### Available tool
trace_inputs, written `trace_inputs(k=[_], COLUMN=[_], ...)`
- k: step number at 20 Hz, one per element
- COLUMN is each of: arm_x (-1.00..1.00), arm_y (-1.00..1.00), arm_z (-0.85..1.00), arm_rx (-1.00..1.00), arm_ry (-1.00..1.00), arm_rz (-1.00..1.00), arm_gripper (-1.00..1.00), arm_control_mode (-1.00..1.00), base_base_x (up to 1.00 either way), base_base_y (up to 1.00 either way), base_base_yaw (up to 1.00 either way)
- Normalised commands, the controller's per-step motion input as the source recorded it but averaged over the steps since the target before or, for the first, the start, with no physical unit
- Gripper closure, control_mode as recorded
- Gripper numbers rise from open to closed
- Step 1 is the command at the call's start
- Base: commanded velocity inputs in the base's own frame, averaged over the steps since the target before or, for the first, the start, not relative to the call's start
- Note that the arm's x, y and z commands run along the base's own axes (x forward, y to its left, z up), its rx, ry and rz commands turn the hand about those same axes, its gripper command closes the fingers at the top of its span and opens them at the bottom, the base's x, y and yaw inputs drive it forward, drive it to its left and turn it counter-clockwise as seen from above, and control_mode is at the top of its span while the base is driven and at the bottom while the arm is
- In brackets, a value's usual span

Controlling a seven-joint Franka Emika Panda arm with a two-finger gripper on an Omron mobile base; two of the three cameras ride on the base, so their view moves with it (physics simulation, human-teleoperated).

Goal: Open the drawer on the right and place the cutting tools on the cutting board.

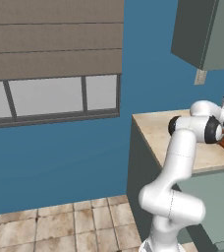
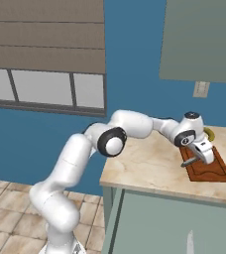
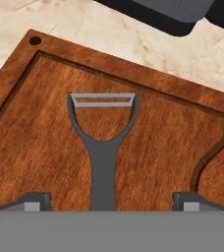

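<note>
Blue wall (image 1: 74, 147), window w/ blind (image 1: 50, 37), tile floor (image 1: 60, 226).

Countertop (image 2: 149, 168) carries cutting board (image 2: 210, 171).

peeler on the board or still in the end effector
On the board: the peeler lies flat on the cutting board, and the end effector fingers stand wide apart beside its handle.

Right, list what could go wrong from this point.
1. The claw stands open with the grey peeler between its tips, over the cutting board. Lifting off at an angle could catch the handle and drag it.
2. The peeler's handle runs toward the board's near edge; a nudge might push it onto the countertop.
3. A dark appliance sits just beyond the board; a wide swing might hit it.
</note>
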Motion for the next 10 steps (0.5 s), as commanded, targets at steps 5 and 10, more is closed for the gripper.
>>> trace_inputs(k=[5,10], arm_x=[-0.82,-1.0], arm_y=[0.39,0.82], arm_z=[0.52,0.38], arm_rx=[0.0,0.0], arm_ry=[-0.16,-0.1], arm_rz=[0.0,0.0], arm_gripper=[-1.0,-1.0], arm_control_mode=[-1.0,-1.0], base_base_x=[0.0,0.0], base_base_y=[0.0,0.0], base_base_yaw=[0.0,0.0])
